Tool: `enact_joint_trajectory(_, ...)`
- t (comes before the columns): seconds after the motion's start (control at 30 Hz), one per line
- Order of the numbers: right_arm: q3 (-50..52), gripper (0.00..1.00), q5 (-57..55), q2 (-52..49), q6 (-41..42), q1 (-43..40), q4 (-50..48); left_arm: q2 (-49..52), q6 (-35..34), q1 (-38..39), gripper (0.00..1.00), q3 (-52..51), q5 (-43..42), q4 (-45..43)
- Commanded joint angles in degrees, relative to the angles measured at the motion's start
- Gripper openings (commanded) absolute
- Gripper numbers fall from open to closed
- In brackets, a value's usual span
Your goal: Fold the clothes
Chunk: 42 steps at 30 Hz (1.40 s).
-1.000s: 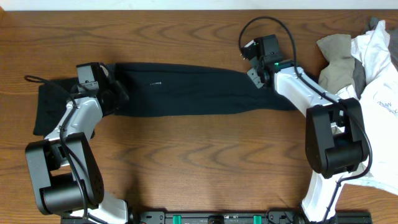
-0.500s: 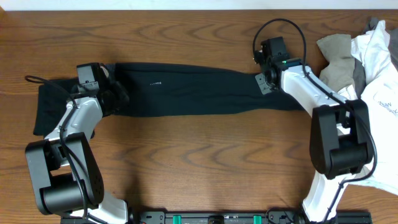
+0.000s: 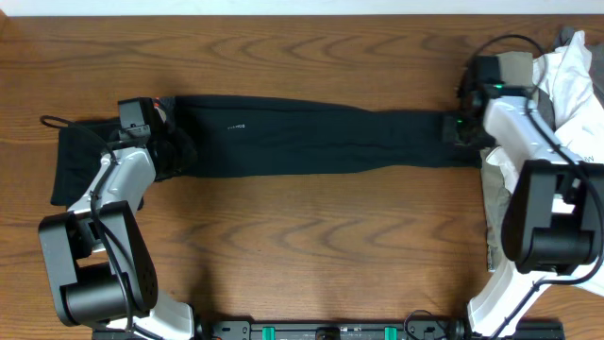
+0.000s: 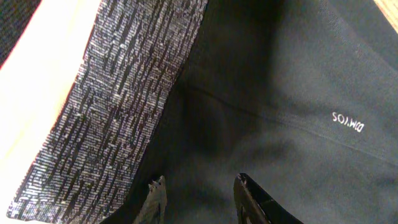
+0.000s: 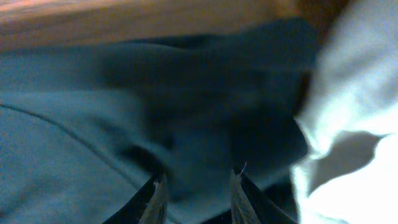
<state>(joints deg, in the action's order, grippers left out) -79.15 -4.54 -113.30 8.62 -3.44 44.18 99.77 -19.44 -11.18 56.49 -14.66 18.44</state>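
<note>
Left gripper (image 3: 176,145) sits on the trousers (image 3: 311,142) at their waist end. In the left wrist view its fingertips (image 4: 155,198) stand a narrow way apart with dark cloth between them; whether they pinch that cloth I cannot tell. Just up and left of the fingers in that view runs the grey waistband (image 4: 112,106), and small white lettering (image 4: 347,122) shows on the cloth to the right.

The right gripper (image 3: 462,127) is at the opposite end of the trousers, over the leg cuffs. The right wrist view is blurred: its fingers (image 5: 158,198) are a little apart above navy cloth, and I cannot tell if they hold it.

The trousers lie stretched out flat in one long band across the far half of the table (image 3: 302,255), the waist toward the left arm and the legs toward the right arm.

Beyond the waist end of the trousers, a little apart from it, lies a black garment (image 3: 71,165). Beyond the cuff end is a heap of white clothes (image 3: 576,104) with a khaki piece (image 3: 517,64) at its near edge, just beside the cuffs and partly behind the right arm.
</note>
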Motion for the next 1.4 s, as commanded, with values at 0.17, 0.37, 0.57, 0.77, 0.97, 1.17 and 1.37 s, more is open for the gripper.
enact_joint_trajectory(0.17,-0.17,0.32,7.19,-0.37,0.07,-5.25,2.69,-0.09,0.59,0.02,0.38,0.72,0.31,1.7)
enact_joint_trajectory(0.37,1.92,0.35,7.13,-0.83,2.12,-7.87,1.14,-0.09,0.59,0.02,0.38,0.72,0.31,2.12)
enact_joint_trajectory(0.57,2.32,0.35,7.41,-0.83,3.34,-9.03,0.55,-0.09,0.59,0.02,0.38,0.72,0.31,2.1)
enact_joint_trajectory(0.77,2.47,0.33,7.98,-1.16,3.65,-8.9,-1.09,-0.09,0.59,0.02,0.38,0.72,0.31,2.12)
enact_joint_trajectory(0.97,2.47,0.34,8.68,-1.9,4.26,-8.87,-2.84,-0.09,0.59,0.02,0.38,0.72,0.31,2.12)
enact_joint_trajectory(1.17,2.47,0.32,10.91,-4.02,4.59,-8.85,-4.31,-0.09,0.59,0.02,0.38,0.72,0.31,2.12)
enact_joint_trajectory(1.37,2.43,0.01,11.54,-4.26,4.63,-8.83,-5.2,-0.09,0.59,0.02,0.38,0.72,0.31,2.43)
